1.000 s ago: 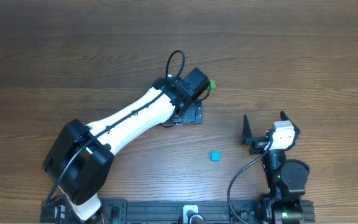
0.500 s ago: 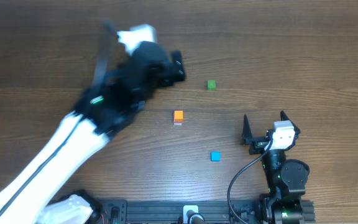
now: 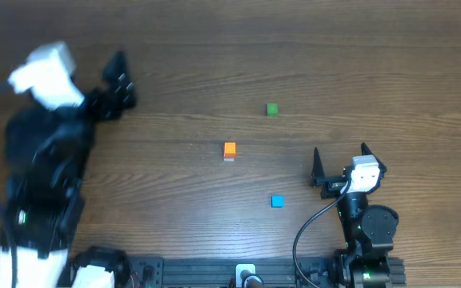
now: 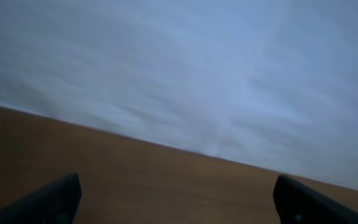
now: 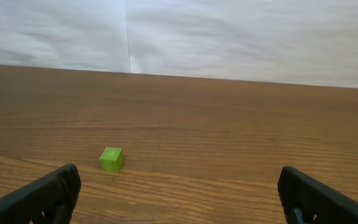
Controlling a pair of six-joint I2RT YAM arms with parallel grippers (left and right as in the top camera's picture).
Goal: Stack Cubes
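An orange cube point(image 3: 230, 148) sits on top of a pale cube point(image 3: 229, 158) near the table's middle. A green cube point(image 3: 272, 110) point(image 5: 111, 158) lies farther back and to the right, and a blue cube point(image 3: 277, 202) lies nearer the front. My left gripper point(image 3: 119, 78) is raised at the far left, well away from all the cubes, its fingers point(image 4: 48, 202) spread wide with nothing between them. My right gripper point(image 3: 339, 160) rests at the front right, open and empty, with the green cube ahead of its fingers point(image 5: 42, 196).
The wooden table point(image 3: 358, 72) stretches bare around the cubes. A pale wall point(image 5: 229, 37) rises behind the table's far edge.
My left arm has let go of the orange cube on the pale one and swung up and away to the far left. The right arm has stayed still.
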